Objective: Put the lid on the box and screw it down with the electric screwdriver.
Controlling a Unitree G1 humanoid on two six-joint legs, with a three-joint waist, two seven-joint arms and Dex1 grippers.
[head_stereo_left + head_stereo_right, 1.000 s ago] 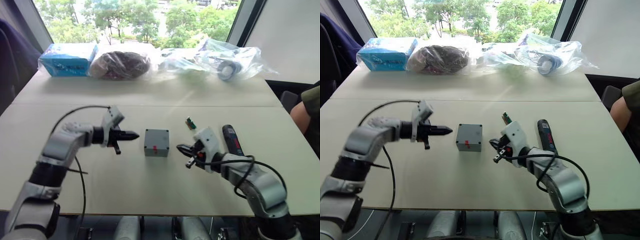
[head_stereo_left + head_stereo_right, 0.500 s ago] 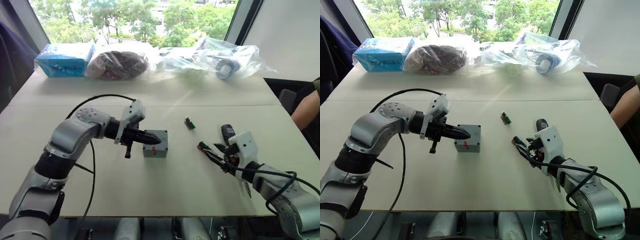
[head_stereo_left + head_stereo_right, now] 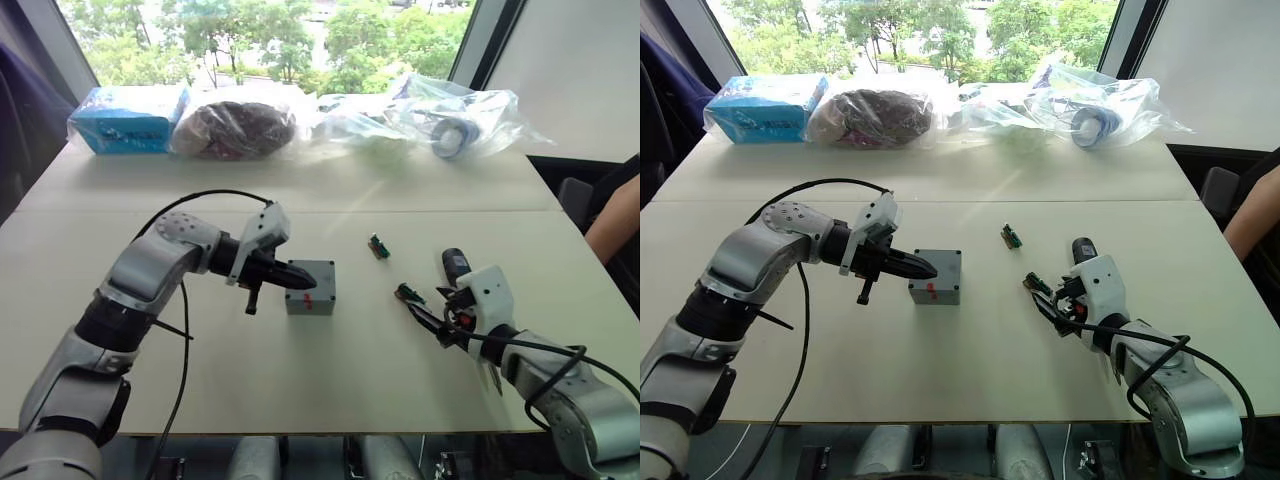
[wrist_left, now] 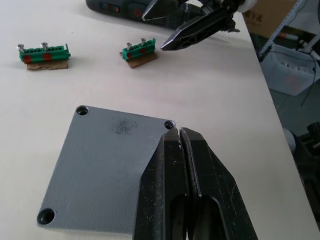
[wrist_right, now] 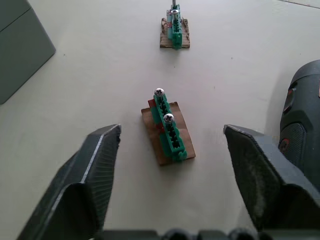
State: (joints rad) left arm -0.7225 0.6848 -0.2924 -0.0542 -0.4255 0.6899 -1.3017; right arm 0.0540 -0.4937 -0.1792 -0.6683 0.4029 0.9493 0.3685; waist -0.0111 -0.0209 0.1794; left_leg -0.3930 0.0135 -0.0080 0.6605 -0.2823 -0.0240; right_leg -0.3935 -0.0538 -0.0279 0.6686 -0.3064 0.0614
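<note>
The grey box (image 3: 311,296) stands mid-table with the flat grey lid (image 4: 105,170) lying on top of it, its corner screw holes showing. My left gripper (image 3: 303,279) is shut, and its tips hover above the lid. To the right, my right gripper (image 5: 172,132) stands open low over the table. A small green terminal block (image 5: 169,128) lies between its fingers, untouched. The black electric screwdriver (image 3: 456,266) lies on the table just beyond the right gripper.
A second green terminal block (image 3: 379,245) lies farther back. Along the far edge sit a blue carton (image 3: 128,118) and several plastic bags (image 3: 440,120). A person's arm (image 3: 612,218) shows at the right table edge.
My left gripper has moved right over the lid. My right arm has swung right, away from the box toward the screwdriver, and its fingers have opened.
</note>
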